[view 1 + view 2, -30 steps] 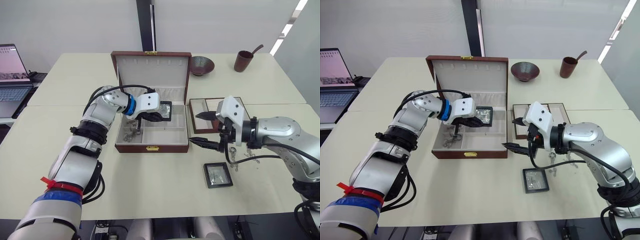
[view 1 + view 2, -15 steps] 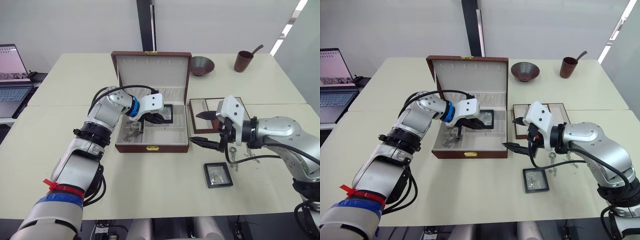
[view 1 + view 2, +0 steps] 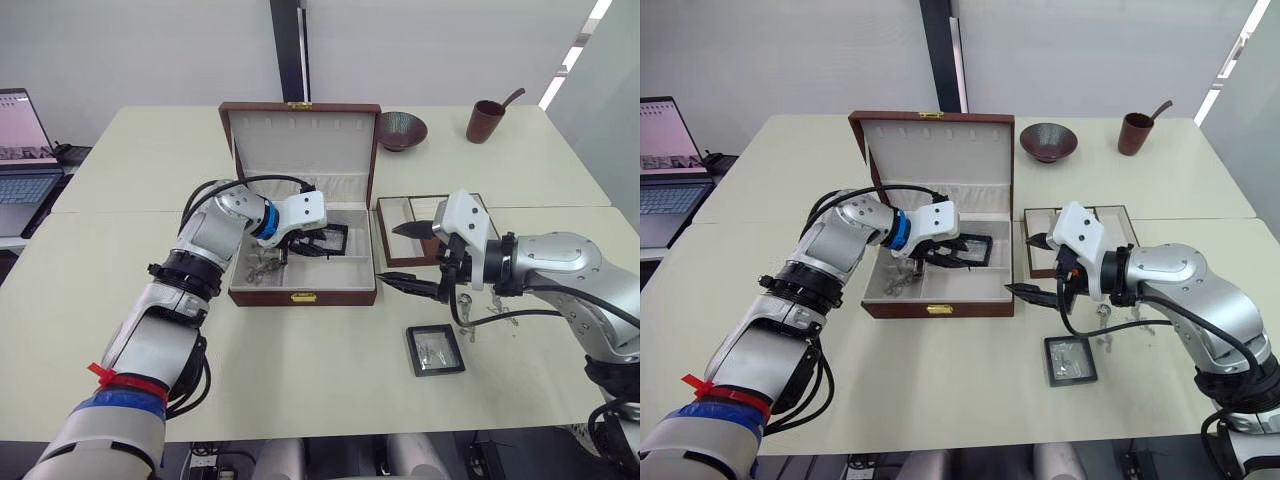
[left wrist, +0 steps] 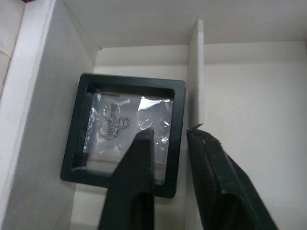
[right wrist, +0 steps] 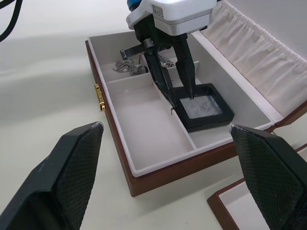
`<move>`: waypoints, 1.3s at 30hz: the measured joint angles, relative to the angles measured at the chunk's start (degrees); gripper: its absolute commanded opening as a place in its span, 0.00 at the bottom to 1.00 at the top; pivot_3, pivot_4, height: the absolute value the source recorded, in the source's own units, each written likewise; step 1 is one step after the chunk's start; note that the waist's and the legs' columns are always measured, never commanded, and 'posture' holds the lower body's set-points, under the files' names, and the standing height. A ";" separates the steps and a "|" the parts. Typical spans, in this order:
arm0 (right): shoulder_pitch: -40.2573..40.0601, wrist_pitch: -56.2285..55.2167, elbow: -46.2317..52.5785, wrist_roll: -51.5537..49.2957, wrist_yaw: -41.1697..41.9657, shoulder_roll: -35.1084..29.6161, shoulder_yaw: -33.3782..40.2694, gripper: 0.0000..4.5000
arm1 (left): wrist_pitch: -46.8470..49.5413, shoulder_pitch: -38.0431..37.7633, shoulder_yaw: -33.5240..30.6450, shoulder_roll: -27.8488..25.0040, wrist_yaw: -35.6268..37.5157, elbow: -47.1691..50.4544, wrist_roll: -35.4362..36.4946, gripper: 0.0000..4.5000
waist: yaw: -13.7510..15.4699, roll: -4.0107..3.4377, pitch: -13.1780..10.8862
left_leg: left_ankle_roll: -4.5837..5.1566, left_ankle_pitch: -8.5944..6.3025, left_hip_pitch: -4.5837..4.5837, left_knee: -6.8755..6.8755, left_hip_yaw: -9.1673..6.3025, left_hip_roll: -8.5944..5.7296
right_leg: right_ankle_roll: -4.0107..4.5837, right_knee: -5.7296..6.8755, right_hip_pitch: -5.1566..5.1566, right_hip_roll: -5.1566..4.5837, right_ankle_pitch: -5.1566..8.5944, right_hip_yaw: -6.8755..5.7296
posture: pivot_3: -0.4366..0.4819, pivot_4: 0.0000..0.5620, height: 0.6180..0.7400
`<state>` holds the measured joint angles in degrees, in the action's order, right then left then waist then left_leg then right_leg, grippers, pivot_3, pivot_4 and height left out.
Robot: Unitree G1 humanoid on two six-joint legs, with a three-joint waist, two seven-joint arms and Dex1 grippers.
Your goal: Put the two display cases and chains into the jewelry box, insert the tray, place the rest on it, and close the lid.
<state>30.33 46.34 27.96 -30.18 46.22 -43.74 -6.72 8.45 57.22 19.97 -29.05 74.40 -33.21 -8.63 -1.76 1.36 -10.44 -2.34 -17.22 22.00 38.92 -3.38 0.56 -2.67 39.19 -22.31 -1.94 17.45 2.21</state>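
Right wrist view: display case (image 5: pixel 204 107) lies flat beneath left tool (image 5: pixel 178 98).

Left arm bent at elbow, reaching toward frame centre; left claw (image 3: pixel 318 240) angled down, fingers (image 5: pixel 163 86) slightly parted. Right arm at centre right, forearm level; right claw (image 3: pixel 410 258) spread wide, pointing left.

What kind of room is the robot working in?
Probably an office or lab: plain cream tables pushed together, an open laptop on a side desk, bare white walls, and a bright strip between wall panels.
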 measured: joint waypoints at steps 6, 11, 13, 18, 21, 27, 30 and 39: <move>0.17 -1.10 -1.08 0.50 0.00 0.02 -0.01 1.00 | 5.15 -0.49 -1.54 -1.53 0.46 9.66 2.51 0.89 | -0.10 0.00 0.00 | 0.00 0.00 0.00 0.00 0.00 0.02 | 0.00 0.01 0.00 0.00 0.00 0.01 | 0.48 0.27 1.00; 0.41 -3.68 -2.60 2.25 0.36 -0.15 0.23 1.00 | 13.41 -4.40 -7.87 -6.30 1.71 22.42 9.74 0.99 | -0.31 -0.01 0.00 | 0.00 0.00 -0.04 -0.01 0.02 0.07 | 0.00 0.04 -0.01 0.01 0.00 0.06 | 0.48 0.27 1.00; 0.25 -5.71 -3.17 3.15 1.38 -1.03 0.52 1.00 | 18.58 -8.42 -11.60 -8.89 2.71 28.19 14.50 0.99 | -0.38 -0.01 0.00 | 0.00 0.00 -0.05 -0.01 0.03 0.14 | 0.00 0.03 -0.01 0.00 0.00 0.07 | 0.48 0.27 1.00; -3.72 -11.55 -4.08 5.33 3.99 -4.54 3.37 1.00 | 26.08 -22.87 -24.49 -15.34 0.48 36.63 23.79 0.99 | -0.17 -0.01 0.00 | 0.00 0.00 -0.06 -0.02 -0.03 0.22 | 0.00 0.02 0.02 -0.07 0.00 0.04 | 0.48 0.27 1.00; -8.05 -16.81 -4.86 7.23 5.51 -6.09 5.89 1.00 | 26.04 -30.37 -33.82 -17.41 -3.17 38.50 25.98 0.99 | 0.02 -0.01 0.00 | 0.00 0.00 -0.07 -0.02 -0.03 0.25 | -0.01 -0.01 0.06 -0.16 0.00 0.04 | 0.48 0.27 1.00; -17.59 -28.03 -10.39 8.85 10.57 -9.96 15.23 1.00 | 19.62 -49.83 -52.52 -18.93 -7.45 37.66 27.53 0.99 | 0.11 -0.01 0.00 | 0.01 -0.01 -0.13 -0.06 0.10 0.23 | -0.06 -0.12 0.12 -0.29 -0.03 0.09 | 0.48 0.27 1.00; -21.08 -32.68 -14.70 9.53 13.99 -12.51 19.61 1.00 | 17.90 -59.28 -60.00 -18.73 -7.31 36.31 29.08 0.99 | 0.09 -0.01 0.00 | 0.02 -0.01 -0.16 -0.08 0.10 0.28 | -0.06 -0.13 0.15 -0.27 -0.03 0.06 | 0.48 0.27 1.00; -34.92 -41.88 -25.40 11.16 22.82 -16.22 29.10 1.00 | 3.18 -76.43 -65.93 -15.41 -7.51 27.18 28.75 0.99 | 0.24 0.01 0.03 | 0.03 -0.03 -0.28 -0.11 0.20 0.25 | -0.07 -0.16 0.28 -0.31 -0.04 0.09 | 0.48 0.27 1.00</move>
<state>-4.59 4.46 2.56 -19.02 69.04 -59.96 22.38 11.63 -19.20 -45.95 -44.46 66.89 -6.03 20.11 -1.52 1.37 -10.41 -2.32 -17.24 21.72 38.81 -3.19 0.80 -2.74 39.03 -22.03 -2.25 17.41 2.29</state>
